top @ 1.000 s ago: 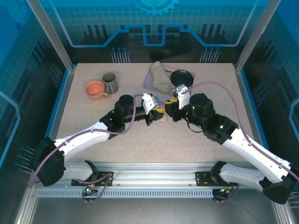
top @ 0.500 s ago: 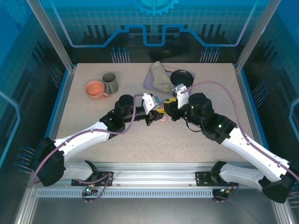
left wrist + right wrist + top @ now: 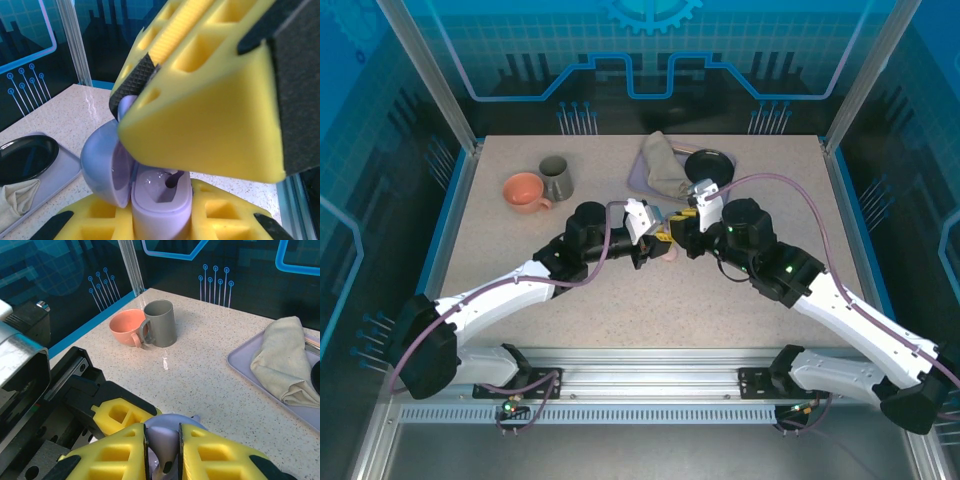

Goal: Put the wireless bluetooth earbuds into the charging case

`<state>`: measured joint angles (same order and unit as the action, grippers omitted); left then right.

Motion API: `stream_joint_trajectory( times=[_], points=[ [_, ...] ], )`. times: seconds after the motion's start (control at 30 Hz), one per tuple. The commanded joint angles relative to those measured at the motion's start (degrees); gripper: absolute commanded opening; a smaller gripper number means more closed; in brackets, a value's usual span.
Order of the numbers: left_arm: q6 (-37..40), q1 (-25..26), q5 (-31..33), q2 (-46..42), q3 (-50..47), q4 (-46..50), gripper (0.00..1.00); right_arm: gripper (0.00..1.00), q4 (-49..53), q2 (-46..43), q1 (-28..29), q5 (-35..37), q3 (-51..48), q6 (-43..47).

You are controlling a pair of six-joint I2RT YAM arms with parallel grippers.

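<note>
Speckled tabletop (image 3: 620, 290), centre frame: our left gripper (image 3: 655, 248) clamps the open lilac charging case (image 3: 161, 195); our right gripper (image 3: 162, 442) pinches a lilac earbud (image 3: 126, 106).

Left wrist: lilac case (image 3: 161, 202) base cut off by bottom edge, lid top hidden behind the right gripper (image 3: 163, 450). The small lilac piece (image 3: 126, 106) at its pad is mostly covered; earbud or not, cannot tell. Right wrist: tray (image 3: 250, 367) cut off at right edge.
</note>
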<state>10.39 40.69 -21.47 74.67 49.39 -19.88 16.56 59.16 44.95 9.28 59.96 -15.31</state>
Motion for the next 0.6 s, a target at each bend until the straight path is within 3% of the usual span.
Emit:
stream_joint_trajectory(
  times=[0.0, 0.57],
  points=[
    [-0.7, 0.5, -1.8, -0.3, 2.2, -0.5, 0.0, 0.21, -1.0, 0.6, -0.5, 1.1, -0.2, 1.0],
    [-0.8, 0.5, -1.0, -0.1, 2.6, 0.0, 0.0, 0.21, 1.8, -0.8, -0.4, -0.6, -0.9, 0.4]
  ],
)
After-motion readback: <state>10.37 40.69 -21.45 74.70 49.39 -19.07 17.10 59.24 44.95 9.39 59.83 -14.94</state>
